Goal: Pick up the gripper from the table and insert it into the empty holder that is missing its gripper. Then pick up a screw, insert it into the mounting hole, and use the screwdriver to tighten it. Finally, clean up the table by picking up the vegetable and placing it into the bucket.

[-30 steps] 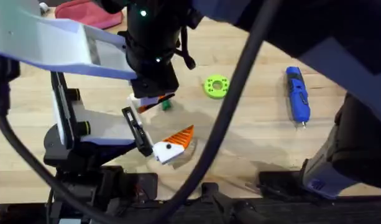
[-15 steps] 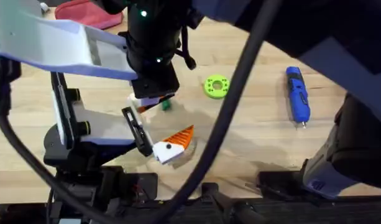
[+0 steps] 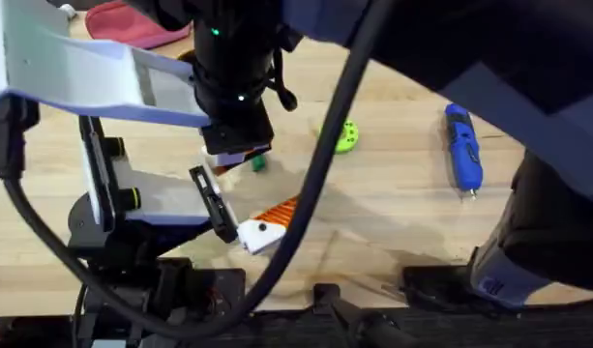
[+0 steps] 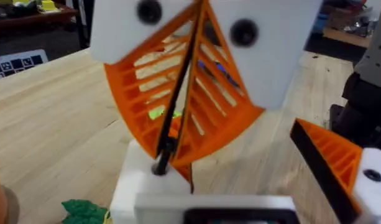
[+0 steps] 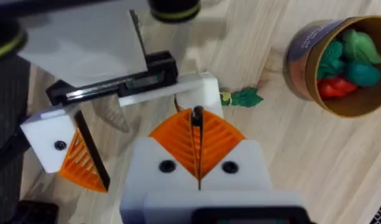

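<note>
- My right gripper (image 5: 196,115) hangs just above the filled holder (image 5: 199,87), pads pressed together; I cannot tell if they pinch anything.
- My left gripper (image 4: 209,208): open.
- 3 jobs look undone: the screw is not yet fastened, the screwdriver (image 3: 462,145) lies well apart, and the vegetable (image 5: 246,98) lies outside the bucket (image 5: 299,59).
- Pale wood table, red cloth (image 3: 132,19), dim room behind.

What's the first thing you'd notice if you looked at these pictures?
Probably the bright orange ribbed pads pressed together like a fan right in front of the left wrist camera, above a white block. Next, the blue screwdriver lying alone on the wooden table, and the brown bucket full of green and red toy vegetables.
</note>
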`<state>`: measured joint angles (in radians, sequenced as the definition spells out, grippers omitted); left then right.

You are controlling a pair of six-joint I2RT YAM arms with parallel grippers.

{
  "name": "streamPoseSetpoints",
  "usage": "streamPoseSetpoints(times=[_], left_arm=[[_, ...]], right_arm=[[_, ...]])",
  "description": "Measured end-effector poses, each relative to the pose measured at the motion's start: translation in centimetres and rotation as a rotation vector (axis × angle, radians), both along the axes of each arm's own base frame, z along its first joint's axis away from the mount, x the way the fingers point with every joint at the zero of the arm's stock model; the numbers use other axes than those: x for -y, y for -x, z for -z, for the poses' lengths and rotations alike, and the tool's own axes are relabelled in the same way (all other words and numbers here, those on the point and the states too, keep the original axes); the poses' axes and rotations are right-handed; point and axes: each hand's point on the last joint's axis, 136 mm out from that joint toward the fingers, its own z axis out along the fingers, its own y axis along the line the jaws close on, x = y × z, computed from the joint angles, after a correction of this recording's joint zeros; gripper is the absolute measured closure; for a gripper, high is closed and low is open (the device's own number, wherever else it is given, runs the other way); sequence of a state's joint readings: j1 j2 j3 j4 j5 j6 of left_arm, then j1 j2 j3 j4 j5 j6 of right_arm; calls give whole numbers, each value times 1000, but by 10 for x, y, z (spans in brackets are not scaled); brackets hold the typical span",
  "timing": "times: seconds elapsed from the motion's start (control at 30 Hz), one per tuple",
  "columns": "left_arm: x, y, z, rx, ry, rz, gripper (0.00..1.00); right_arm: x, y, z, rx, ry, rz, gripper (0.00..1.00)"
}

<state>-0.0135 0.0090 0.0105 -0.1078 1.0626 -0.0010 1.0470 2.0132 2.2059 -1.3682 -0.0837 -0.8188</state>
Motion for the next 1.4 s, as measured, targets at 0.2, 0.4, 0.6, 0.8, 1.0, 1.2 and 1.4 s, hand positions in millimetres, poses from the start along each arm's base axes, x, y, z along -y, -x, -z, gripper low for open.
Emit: streamPoseSetpoints(times=[0.2, 0.4, 0.6, 0.8, 1.0, 1.2, 1.4], left_arm=[[0, 0, 0, 0, 0, 0, 15], [0, 0, 0, 0, 0, 0, 15], [0, 0, 0, 0, 0, 0, 16], [0, 0, 0, -6, 3, -1, 15], [0, 0, 0, -7, 4, -1, 15], [0, 0, 0, -6, 3, 0, 15], [0, 0, 0, -16, 7, 0, 15]], right_arm=[[0, 0, 0, 0, 0, 0, 995], [0, 0, 0, 0, -1, 3, 995], [0, 0, 0, -1, 0, 3, 995], [-1, 0, 1, -3, 1, 3, 995], [-2, 1, 2, -10, -1, 0, 995], [-3, 0, 6, -17, 7, 0, 995], [-5, -1, 13, -24, 19, 1, 995]])
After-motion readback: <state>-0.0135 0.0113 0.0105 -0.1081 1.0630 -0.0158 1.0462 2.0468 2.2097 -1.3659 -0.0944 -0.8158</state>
